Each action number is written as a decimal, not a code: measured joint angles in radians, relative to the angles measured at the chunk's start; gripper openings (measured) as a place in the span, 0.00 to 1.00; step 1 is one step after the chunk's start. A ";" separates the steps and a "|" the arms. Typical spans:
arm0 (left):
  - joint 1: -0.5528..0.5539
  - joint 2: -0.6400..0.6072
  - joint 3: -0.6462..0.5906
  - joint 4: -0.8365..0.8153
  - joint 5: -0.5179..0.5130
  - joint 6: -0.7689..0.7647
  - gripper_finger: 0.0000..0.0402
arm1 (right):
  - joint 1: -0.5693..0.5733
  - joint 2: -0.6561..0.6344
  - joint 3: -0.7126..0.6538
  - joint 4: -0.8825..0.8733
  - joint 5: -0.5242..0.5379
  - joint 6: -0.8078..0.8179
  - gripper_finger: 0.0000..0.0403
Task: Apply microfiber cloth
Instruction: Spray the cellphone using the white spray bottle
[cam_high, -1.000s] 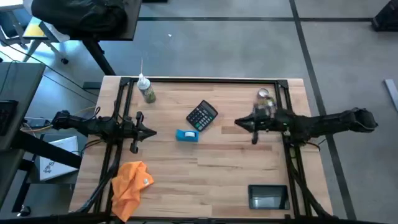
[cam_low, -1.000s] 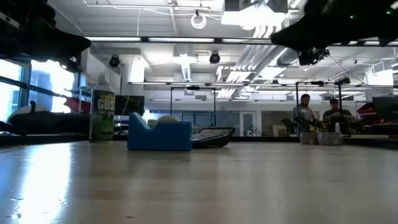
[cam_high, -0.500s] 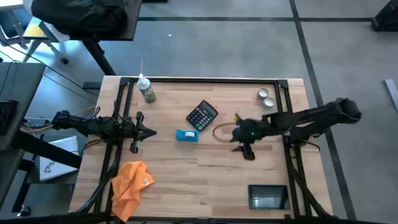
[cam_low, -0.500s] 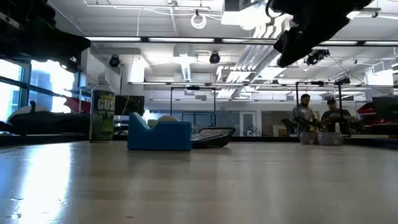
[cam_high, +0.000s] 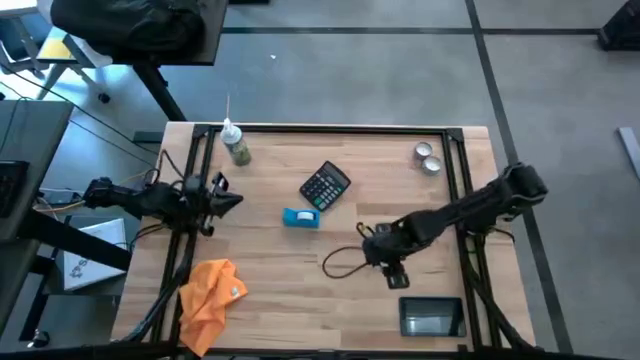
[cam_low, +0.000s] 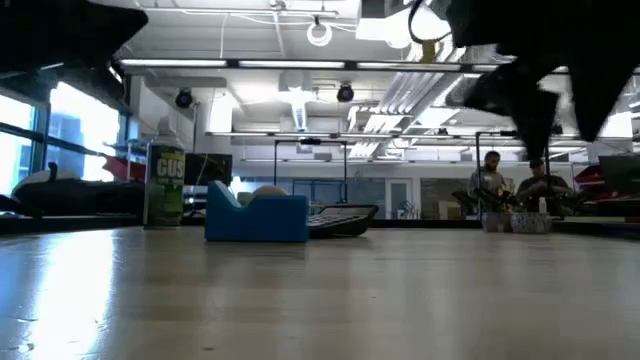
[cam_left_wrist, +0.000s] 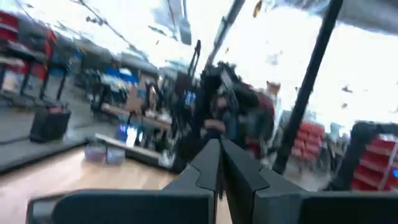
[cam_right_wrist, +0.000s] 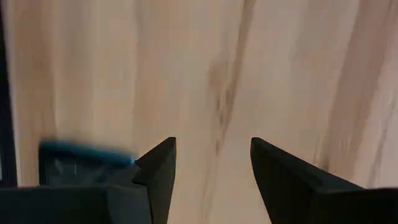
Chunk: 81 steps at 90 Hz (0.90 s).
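Two dark arms over pale wood-plank table (cam_high: 330, 290). Microfiber cloth (cam_high: 208, 291), soft bright orange, crumpled and irregular, lies at table's near-left corner, untouched. Left gripper (cam_high: 238, 197) at left edge, well apart from cloth, fingers (cam_left_wrist: 208, 163) pressed together. Right gripper (cam_high: 365, 230) over table's middle, fingers (cam_right_wrist: 160, 163) spread, nothing between. Black keyed calculator (cam_high: 325, 186) beside small blue tape dispenser.
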 joint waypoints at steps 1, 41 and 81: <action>0.000 0.002 0.000 0.007 0.009 0.000 0.00 | 0.010 -0.002 0.003 -0.008 0.007 0.012 0.43; -0.174 0.502 0.000 0.652 0.128 -0.001 0.00 | 0.417 -0.026 0.011 -0.018 0.197 0.538 0.35; -0.287 1.214 0.287 0.902 0.009 0.022 0.00 | 0.503 0.046 0.011 0.053 0.197 0.576 0.35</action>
